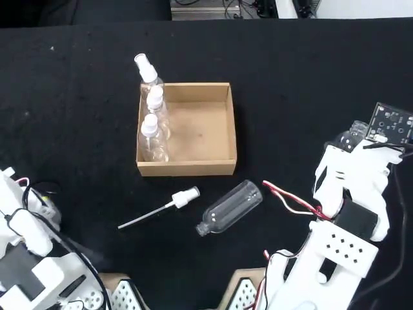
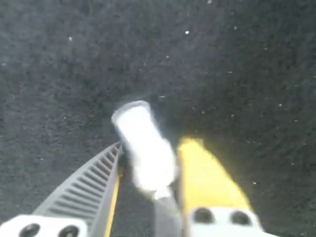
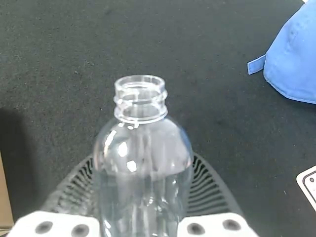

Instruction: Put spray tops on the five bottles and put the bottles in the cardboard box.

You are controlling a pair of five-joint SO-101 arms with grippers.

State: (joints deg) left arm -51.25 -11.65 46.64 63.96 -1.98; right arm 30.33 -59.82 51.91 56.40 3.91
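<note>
The right arm's grey ribbed fingers (image 3: 212,183) pinch a clear plastic bottle (image 3: 143,163) by its body over the black counter (image 3: 59,44). Its long axis runs straight out from the wrist and its open neck points away. The left arm's fingers (image 2: 207,182) (one grey, one yellow) are closing around a small white spray top (image 2: 145,150), too blurred to tell where its tube points. I judge the next move depends on bringing this top in line with that neck.
</note>
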